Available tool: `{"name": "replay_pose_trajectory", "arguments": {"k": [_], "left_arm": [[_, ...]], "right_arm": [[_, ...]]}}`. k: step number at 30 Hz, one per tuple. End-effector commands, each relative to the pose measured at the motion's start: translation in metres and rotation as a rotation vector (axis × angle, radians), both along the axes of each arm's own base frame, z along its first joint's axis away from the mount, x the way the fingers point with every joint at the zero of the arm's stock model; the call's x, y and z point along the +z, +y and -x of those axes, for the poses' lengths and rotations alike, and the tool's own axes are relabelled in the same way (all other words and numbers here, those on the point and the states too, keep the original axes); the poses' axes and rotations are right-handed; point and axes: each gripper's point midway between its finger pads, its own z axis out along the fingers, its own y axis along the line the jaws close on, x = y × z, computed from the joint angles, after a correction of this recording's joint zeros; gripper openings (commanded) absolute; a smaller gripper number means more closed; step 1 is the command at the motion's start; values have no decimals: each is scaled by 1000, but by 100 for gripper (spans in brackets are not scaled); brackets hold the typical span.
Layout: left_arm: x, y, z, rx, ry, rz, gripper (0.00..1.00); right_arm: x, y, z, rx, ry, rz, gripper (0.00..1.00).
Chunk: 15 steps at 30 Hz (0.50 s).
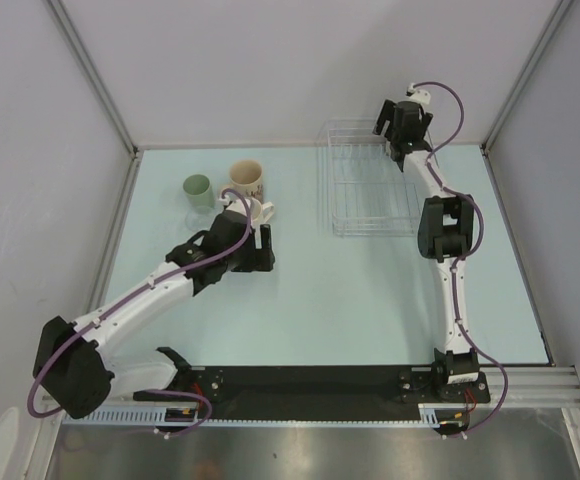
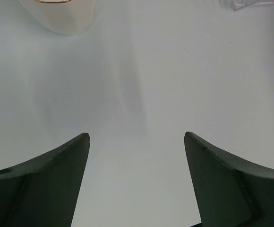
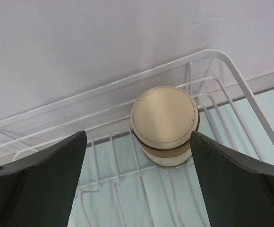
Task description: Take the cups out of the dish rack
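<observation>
The right gripper (image 3: 138, 135) had its jaws apart around the upside-down tan cup (image 3: 164, 116) in the dish rack (image 1: 370, 232) far corner; the left gripper (image 2: 136, 135), jaws apart, hung over the desk (image 1: 350, 300).

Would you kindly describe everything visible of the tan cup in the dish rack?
The tan cup looks like glazed ceramic, cream with a brown band further down. Its flat closed base faces the camera, so it seems to stand mouth down on the wires in a corner of the dish rack. No handle shows. The open right gripper flanks it.
</observation>
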Motion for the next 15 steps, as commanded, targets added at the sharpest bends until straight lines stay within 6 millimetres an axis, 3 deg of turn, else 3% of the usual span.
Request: {"name": "replay_pose_trajectory", "arguments": {"k": [1,15], "left_arm": [[3,-7,-4,-15,-25,14,87],[-6,-9,-5,-19,-3,0,87]], "right_arm": [[11,-13,-6,-36,-28,24,97],[-20,-32,-13,-69,2,30,98]]}}
